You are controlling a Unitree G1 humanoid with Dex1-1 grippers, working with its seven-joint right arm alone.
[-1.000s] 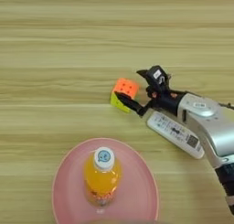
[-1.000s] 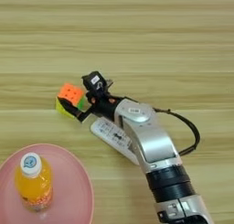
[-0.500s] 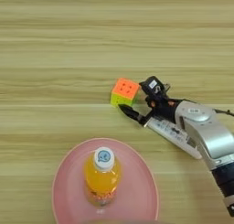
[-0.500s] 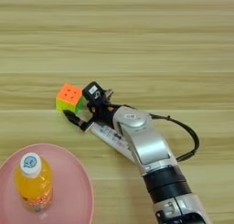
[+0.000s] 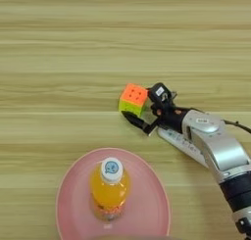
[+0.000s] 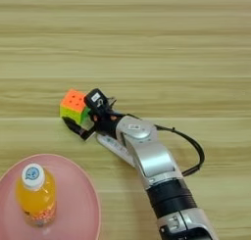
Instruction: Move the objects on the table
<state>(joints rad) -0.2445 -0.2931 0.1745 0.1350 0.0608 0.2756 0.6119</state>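
Observation:
An orange-yellow puzzle cube (image 5: pixel 133 98) rests on the wooden table (image 5: pixel 73 62) just left of centre. My right gripper (image 5: pixel 142 107) is open at the cube's right side. One black finger (image 5: pixel 137 122) runs along the cube's near edge and the other (image 5: pixel 158 93) stands at its right face. A white remote control (image 5: pixel 177 141) lies flat under my forearm, partly hidden by it. The orange juice bottle (image 5: pixel 110 187) with a white cap stands upright in the middle of the pink plate (image 5: pixel 149 195) at the bottom left.
My silver forearm (image 6: pixel 147 158) comes in from the bottom right and crosses the remote, with a black cable (image 6: pixel 193 151) looping at its right. Bare wood fills the far half of the table.
My gripper has come down toward the table, and its fingers now reach around the cube's near right corner. The cube, the plate and the bottle have stayed in place.

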